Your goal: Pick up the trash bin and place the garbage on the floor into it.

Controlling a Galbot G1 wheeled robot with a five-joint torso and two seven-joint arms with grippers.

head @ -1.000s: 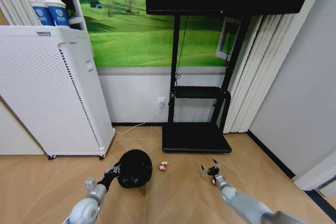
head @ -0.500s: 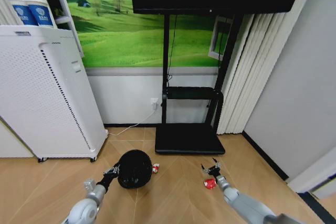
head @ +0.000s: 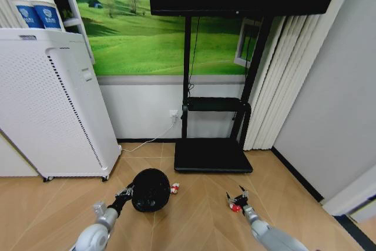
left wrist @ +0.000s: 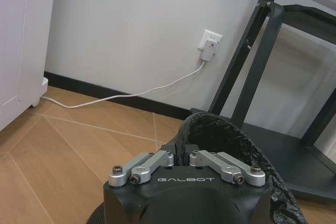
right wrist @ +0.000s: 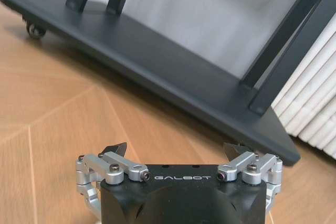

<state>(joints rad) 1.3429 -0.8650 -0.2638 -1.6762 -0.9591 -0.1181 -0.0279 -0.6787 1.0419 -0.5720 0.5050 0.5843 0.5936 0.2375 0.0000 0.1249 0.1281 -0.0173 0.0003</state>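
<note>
The trash bin (head: 151,189) is a small black cylinder with a black liner bag, seen from above on the wooden floor. My left gripper (head: 125,193) is shut on its near-left rim; the left wrist view shows the gripper (left wrist: 181,157) clamped on the liner's edge (left wrist: 231,136). A red-and-white wrapper (head: 174,188) lies against the bin's right side. A small red lump (head: 234,207) lies on the floor to the right. My right gripper (head: 237,195) hangs open right over it, and its spread fingertips (right wrist: 116,148) show nothing between them.
A tall white perforated appliance (head: 53,110) stands at the left wall. The black TV stand's base (head: 211,157) lies just beyond the litter, with a white cable (head: 150,140) running to a wall socket. Curtains (head: 276,80) and a grey wall close off the right.
The whole view has shifted, so the camera moved rightward. The bin now sits closer to the wrapper. My right gripper has dipped slightly toward the red lump.
</note>
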